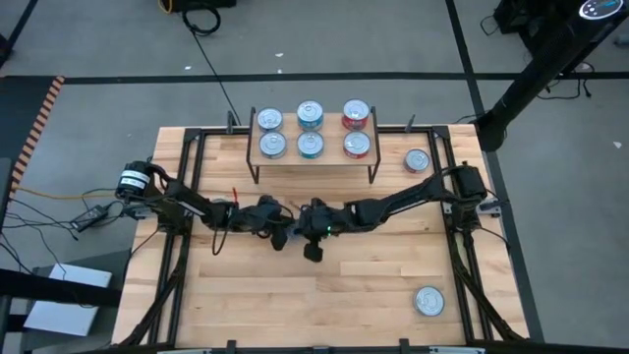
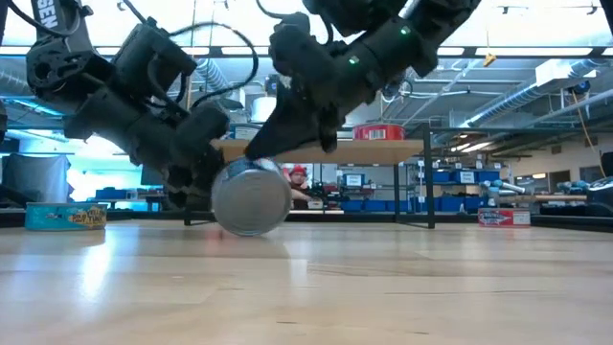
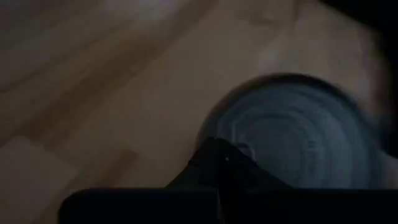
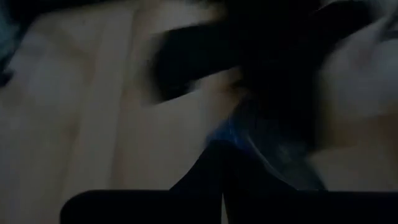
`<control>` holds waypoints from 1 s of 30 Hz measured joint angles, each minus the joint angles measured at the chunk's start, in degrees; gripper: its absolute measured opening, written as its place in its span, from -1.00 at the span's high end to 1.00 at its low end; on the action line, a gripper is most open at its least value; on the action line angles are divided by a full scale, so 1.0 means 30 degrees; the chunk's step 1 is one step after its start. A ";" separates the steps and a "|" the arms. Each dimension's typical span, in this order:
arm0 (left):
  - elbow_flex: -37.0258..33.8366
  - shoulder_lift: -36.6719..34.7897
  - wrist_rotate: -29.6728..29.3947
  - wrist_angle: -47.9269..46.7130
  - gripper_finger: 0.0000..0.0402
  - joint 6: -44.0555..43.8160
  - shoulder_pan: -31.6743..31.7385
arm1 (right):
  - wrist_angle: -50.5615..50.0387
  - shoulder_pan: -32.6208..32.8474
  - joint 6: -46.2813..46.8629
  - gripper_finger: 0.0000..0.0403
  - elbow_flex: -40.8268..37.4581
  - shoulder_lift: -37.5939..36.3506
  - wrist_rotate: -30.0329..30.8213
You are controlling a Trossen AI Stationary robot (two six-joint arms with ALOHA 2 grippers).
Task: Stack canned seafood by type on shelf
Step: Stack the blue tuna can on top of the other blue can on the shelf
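Since both sets of jaws pressed together, holding nothing, I judge nudging underway: tipped can (image 2: 251, 196) on edge on table, wedged between left gripper (image 2: 196, 182) and right gripper (image 2: 287, 144). Ease it flat, then grasp for shelf (image 1: 314, 157).

Overhead camera looks straight down, shelf (image 1: 314, 147) near the table's far edge. The low camera sits at tabletop level, facing that shelf (image 2: 326, 150). Both wrist cameras press close over the wood before it.
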 joint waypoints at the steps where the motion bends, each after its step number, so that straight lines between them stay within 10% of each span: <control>1: 0.0044 -0.0016 0.0239 0.0113 1.00 -0.0001 -0.0025 | -0.0103 -0.0075 0.0001 0.98 0.0000 -0.0206 0.0310; 30: -0.0033 -0.0009 0.1589 0.1804 1.00 -0.0666 -0.1705 | -0.0962 -0.1365 0.2504 0.98 -0.0007 -0.0519 0.0250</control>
